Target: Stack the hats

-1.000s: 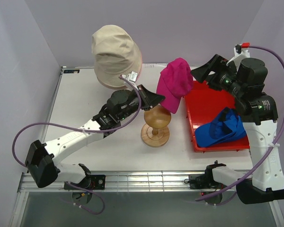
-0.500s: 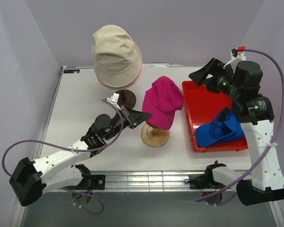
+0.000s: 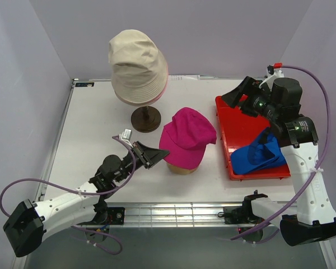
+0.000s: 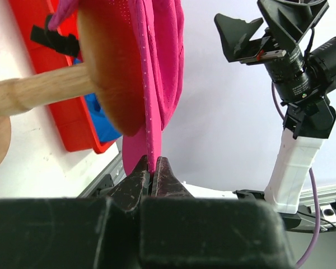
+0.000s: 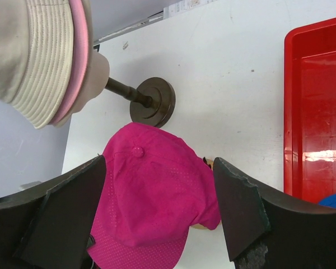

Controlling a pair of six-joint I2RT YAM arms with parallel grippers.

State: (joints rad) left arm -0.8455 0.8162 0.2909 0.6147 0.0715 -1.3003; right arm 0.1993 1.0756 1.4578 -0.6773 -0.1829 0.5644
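Closed hard with the left gripper (image 4: 152, 168) on a thin, perforated edge of the magenta cap (image 3: 187, 137), jaws pressed together with only the fabric between. Bill or back hem: cannot tell. Draped crown-up over a wooden head form (image 4: 106, 73), top button facing the ceiling, long axis running from the pinched near-left edge away toward the far right and the red tray (image 3: 242, 120). Sits near the middle of the table (image 3: 89, 123), just in front of a dark round stand (image 3: 145, 119).

Behind the grip, left arm (image 3: 73, 199) low and sharply bent at the elbow, reaching diagonally from the near-left corner, wrist tilted up toward the cap.

On the other side, right gripper (image 3: 231, 98) spread wide and holding nothing, hanging above the tray's far-left corner, aimed left and down at the cap. Right arm (image 3: 308, 179) upright from its base, bent sharply at the top.

Blue cap (image 3: 257, 157) crumpled at the tray's near end. At the back, beige bucket hat (image 3: 135, 64) stacked over light pink bucket hat (image 5: 78, 61), only a pink rim showing, both raised on the dark stand's post.
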